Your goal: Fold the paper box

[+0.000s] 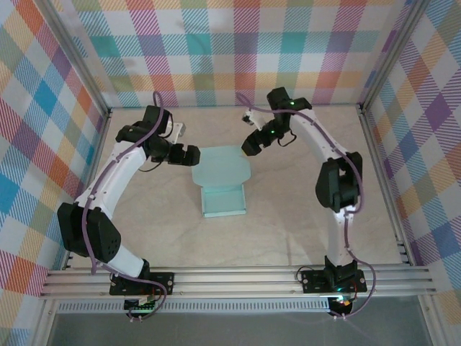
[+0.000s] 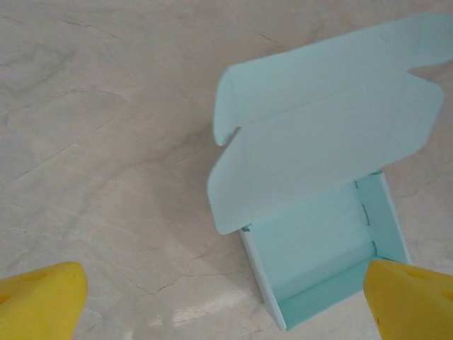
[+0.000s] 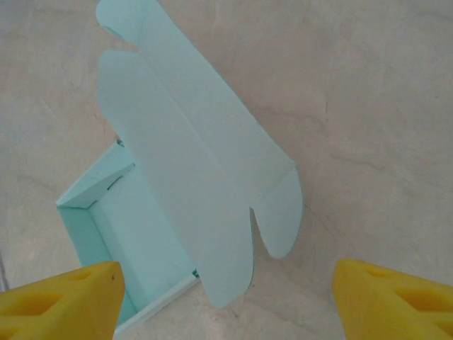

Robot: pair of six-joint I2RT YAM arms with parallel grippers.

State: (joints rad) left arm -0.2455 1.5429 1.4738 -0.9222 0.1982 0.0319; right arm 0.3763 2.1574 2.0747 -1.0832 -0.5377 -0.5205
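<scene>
Loud plaid walls around a pale marble-look bench (image 1: pixel 302 231), and the paper box (image 1: pixel 223 189) sits mid-bench between the two arms: tray formed, lid (image 1: pixel 220 164) flopped open toward the far side. The left end effector (image 1: pixel 191 156) and right end effector (image 1: pixel 251 145) hover just beside the lid, both spread wide, pinching nothing. My worry: thin card on a slick top skates away when pushed, or the lid's side ears snag outside the tray and crumple. No logos or text anywhere.
</scene>
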